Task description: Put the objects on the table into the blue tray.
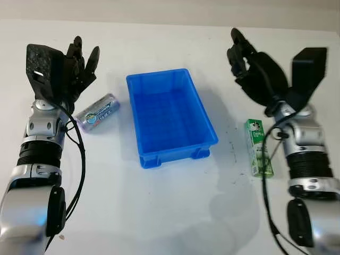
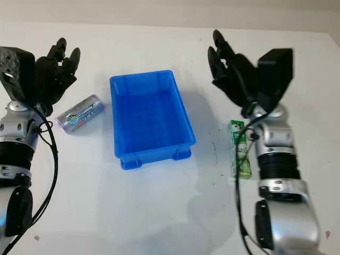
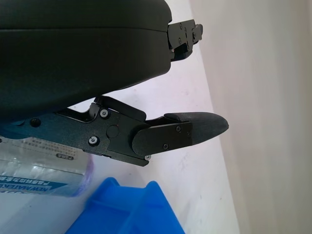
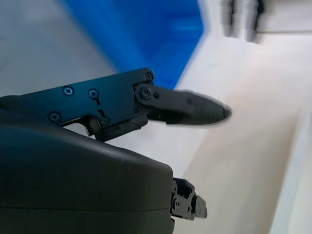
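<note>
Head camera: a blue tray sits mid-table with nothing in it. A silver can lies left of it, just beside the raised, unladen left hand. A green carton lies right, near the right hand, also holding nothing.

Left wrist: fingers extended above the can, tray corner close by.

Right wrist: finger extended, the tray beyond.
</note>
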Controlling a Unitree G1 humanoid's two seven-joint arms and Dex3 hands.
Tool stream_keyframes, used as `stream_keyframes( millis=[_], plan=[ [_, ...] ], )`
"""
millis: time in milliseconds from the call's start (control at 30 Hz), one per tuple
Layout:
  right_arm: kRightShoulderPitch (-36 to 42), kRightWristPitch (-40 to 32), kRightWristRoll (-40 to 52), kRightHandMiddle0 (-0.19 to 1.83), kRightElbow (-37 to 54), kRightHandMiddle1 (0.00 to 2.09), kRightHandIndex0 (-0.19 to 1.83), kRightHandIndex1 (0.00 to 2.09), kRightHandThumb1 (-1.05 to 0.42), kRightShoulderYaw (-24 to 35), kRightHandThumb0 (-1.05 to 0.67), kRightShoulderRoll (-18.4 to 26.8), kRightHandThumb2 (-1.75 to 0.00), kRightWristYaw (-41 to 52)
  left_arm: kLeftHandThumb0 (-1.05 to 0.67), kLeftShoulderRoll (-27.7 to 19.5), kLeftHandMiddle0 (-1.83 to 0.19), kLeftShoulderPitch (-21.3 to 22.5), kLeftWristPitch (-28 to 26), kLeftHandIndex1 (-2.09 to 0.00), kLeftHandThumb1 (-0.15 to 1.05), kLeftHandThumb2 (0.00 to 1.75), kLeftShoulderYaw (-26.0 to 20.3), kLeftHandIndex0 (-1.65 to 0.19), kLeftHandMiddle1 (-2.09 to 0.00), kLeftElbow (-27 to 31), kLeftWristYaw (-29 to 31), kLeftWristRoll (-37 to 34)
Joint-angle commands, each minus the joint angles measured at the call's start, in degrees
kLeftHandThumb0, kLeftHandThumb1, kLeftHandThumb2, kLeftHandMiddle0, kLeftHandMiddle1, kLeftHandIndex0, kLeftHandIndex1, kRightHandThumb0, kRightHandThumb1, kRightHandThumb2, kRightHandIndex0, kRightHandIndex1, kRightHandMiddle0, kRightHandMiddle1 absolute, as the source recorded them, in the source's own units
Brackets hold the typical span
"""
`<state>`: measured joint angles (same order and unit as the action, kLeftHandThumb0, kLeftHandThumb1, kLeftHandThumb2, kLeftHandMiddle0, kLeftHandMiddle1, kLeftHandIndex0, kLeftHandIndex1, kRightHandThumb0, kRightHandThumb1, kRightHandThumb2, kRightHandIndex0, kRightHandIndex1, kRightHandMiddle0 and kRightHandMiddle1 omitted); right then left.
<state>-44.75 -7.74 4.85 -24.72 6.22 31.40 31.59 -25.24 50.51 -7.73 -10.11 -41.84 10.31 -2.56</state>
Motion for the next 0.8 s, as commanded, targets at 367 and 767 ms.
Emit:
stream_keyframes(
  millis=[367, 767],
  plan=[
    [1.75, 37.99, -28.54, 0.45, 5.46, 0.07, 0.41, 0.14, -0.72, -12.30, -0.29, 23.22, -0.05, 1.12, -0.66, -0.17, 0.19, 1.19, 0.86, -0.05, 1.05, 0.54, 1.25, 0.17, -0.05, -1.86, 1.38, 0.95],
    [-4.29, 68.55, -57.60, 0.51, -6.63, 0.07, 0.50, 0.10, -0.89, -19.94, -0.09, 32.56, -0.08, -23.82, -0.66, 0.09, 0.17, 3.20, 2.12, -0.06, 1.05, 0.55, 2.72, 0.15, -0.06, -5.01, 0.93, 2.30]
  ],
)
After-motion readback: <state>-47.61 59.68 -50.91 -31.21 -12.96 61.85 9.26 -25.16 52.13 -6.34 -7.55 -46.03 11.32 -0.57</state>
